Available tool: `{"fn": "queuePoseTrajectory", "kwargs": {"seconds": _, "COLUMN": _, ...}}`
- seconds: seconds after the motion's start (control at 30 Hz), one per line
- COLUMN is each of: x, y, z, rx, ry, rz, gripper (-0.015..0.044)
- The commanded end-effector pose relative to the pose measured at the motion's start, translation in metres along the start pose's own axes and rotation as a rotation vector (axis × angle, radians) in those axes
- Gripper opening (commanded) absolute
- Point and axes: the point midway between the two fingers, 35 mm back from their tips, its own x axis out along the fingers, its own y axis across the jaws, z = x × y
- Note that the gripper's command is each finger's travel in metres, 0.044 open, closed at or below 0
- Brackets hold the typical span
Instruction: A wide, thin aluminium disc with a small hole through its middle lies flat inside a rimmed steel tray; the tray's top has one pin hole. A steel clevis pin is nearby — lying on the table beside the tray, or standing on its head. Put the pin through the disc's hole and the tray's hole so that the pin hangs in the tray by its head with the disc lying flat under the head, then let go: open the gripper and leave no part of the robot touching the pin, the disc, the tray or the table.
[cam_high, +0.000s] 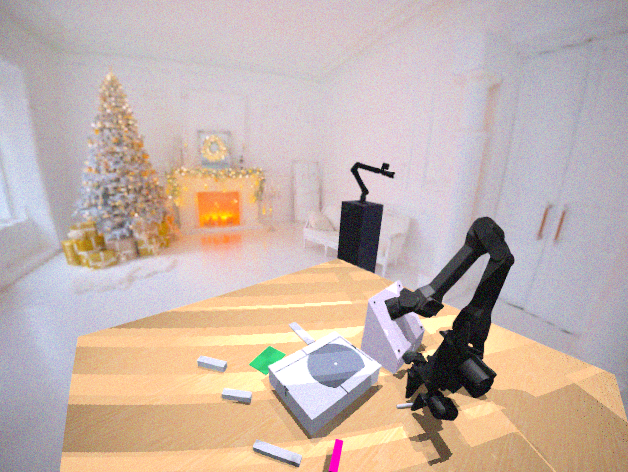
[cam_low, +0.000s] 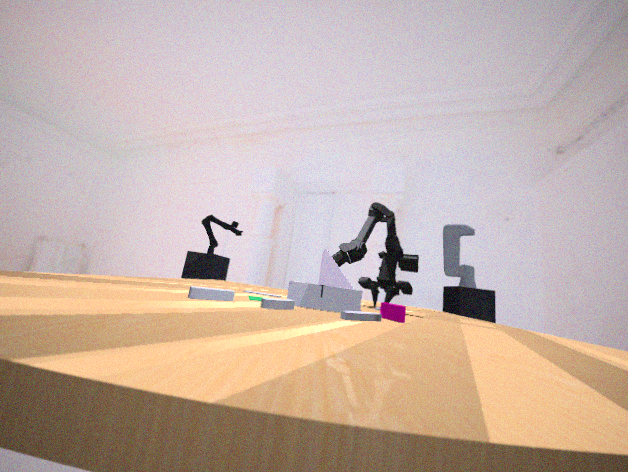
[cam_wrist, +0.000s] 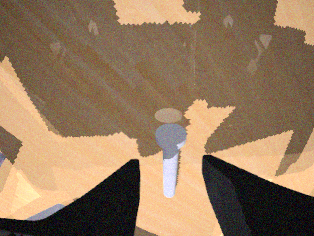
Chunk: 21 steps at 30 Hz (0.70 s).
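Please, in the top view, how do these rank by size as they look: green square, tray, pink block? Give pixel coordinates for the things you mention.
1. tray (cam_high: 299, 400) (cam_low: 332, 299)
2. green square (cam_high: 267, 359) (cam_low: 254, 298)
3. pink block (cam_high: 336, 455) (cam_low: 392, 312), partly cut off by the picture's edge

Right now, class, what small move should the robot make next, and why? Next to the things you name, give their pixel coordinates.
Probably ease the hand (cam_high: 410, 401) (cam_low: 381, 305) (cam_wrist: 170, 165) lower, then close it: the clevis pin (cam_high: 403, 405) (cam_wrist: 170, 172) sits between the parted fingers with gaps on both sides, and the disc (cam_high: 324, 369) has no pin through it.

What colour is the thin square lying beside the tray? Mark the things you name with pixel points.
Green (cam_high: 267, 359) (cam_low: 255, 298); top view shows it best.
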Motion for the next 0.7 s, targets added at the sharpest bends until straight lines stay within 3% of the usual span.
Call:
{"fn": "queuePoseTrajectory", "kwargs": {"seconds": 0.0, "x": -0.0015, "y": 0.0002, "z": -0.0012, "rx": 0.006, "ry": 0.017, "rz": -0.006, "gripper": 0.016}}
{"fn": "queuePoseTrajectory", "kwargs": {"seconds": 0.67, "x": 0.0075, "y": 0.0003, "z": 0.0021, "rx": 0.006, "ry": 0.017, "rz": -0.006, "gripper": 0.016}}
